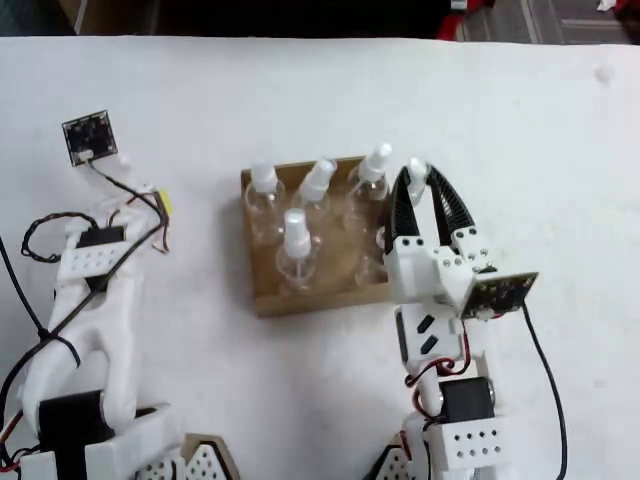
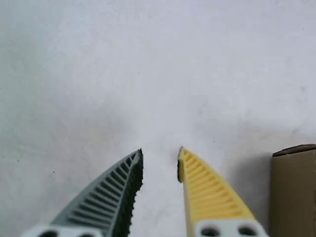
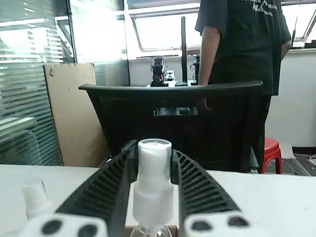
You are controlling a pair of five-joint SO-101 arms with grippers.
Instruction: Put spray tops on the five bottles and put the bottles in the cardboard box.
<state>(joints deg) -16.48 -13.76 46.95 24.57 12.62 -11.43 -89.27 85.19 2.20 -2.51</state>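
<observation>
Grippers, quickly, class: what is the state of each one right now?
Left gripper: open, nothing between its fingers.
Right gripper: closed on a bottle, gripping it at the spray top.

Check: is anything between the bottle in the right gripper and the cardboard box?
Nothing visible. The right gripper is shut on its spray top at the edge of the cardboard box. Four capped bottles stand inside, the nearest close beside it. The left gripper is off the box, over the table.
</observation>
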